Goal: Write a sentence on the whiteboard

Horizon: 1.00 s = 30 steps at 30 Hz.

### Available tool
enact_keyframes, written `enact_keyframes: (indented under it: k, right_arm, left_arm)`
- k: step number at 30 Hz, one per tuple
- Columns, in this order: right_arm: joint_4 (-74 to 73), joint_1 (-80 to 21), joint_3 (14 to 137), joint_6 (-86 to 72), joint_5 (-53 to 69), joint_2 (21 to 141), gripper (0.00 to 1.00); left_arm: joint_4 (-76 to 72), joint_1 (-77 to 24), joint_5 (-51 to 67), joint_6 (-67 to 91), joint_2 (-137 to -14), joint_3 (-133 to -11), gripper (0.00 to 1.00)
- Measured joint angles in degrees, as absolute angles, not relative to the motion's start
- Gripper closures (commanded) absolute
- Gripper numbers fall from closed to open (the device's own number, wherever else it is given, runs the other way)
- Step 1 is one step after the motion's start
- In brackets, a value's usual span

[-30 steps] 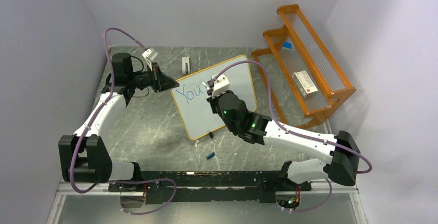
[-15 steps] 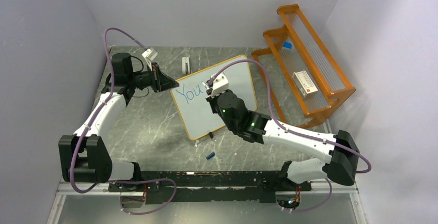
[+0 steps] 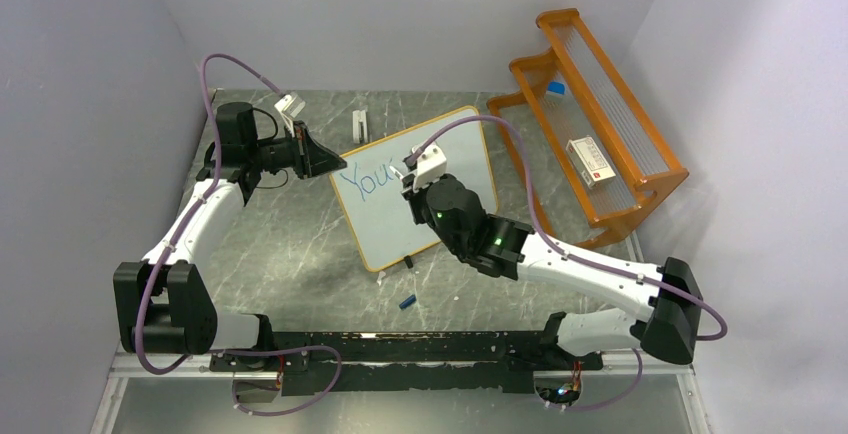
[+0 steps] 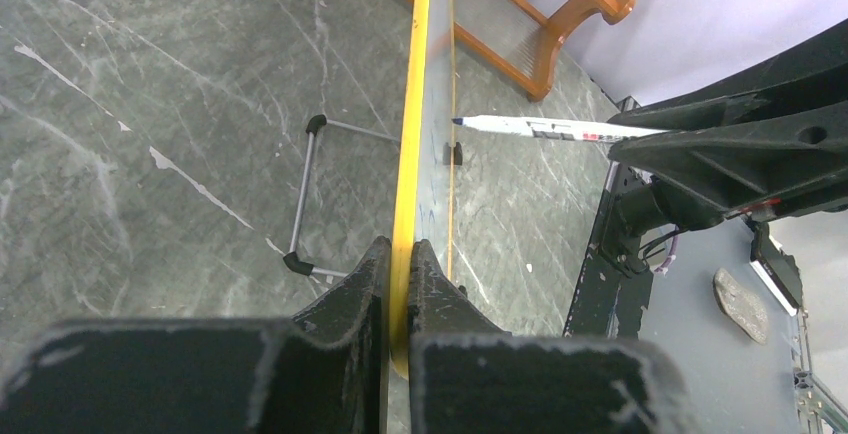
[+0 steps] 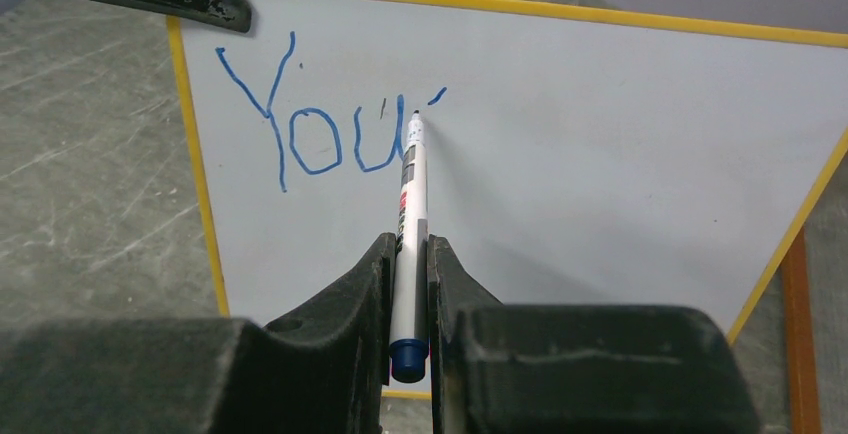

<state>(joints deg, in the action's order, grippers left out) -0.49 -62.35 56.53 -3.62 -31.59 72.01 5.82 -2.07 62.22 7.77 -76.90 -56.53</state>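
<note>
Now, mid-frame, we see the right gripper (image 5: 408, 250) clamping a blue marker (image 5: 412, 199), tip seemingly touching the whiteboard (image 5: 600, 154); left of centre, the left gripper (image 4: 399, 259) pinches its frame.

Yellow-framed whiteboard (image 3: 382, 222) stands propped on wire feet, just left of the orange rack (image 3: 590, 119). Blue letters spell "You" across its top.

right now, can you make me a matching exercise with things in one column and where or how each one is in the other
1. left pincer
2. right pincer
3. white box
4. blue writing

a. in the orange rack
b. shut on the marker
c. on the whiteboard, reads "You"
d. shut on the whiteboard's yellow frame edge

Pairs: 1-d, 2-b, 3-a, 4-c
</note>
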Motion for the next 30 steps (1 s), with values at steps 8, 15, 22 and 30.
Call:
enact_keyframes:
  k: [8,15,22,30]
  right_arm:
    - [-0.6,-62.1,56.1,-3.4,-33.6,69.2,1.0]
    - [-0.6,-61.5,55.4,-2.9,-34.3,70.0,1.0]
    - [0.3,-61.3,55.3,-2.2,-34.0,70.4,1.0]
    - [1.2,-60.9,55.3,-1.8,-33.8,72.2,1.0]
  left_arm:
    - [5.8,-2.1,62.2,7.7,-76.9,-56.5,0.95]
    - [5.9,-2.1,62.2,7.7,-76.9,-56.5,0.95]
    - [5.9,-2.1,62.2,7.7,-76.9,-56.5,0.95]
    - [5.9,-2.1,62.2,7.7,-76.9,-56.5,0.95]
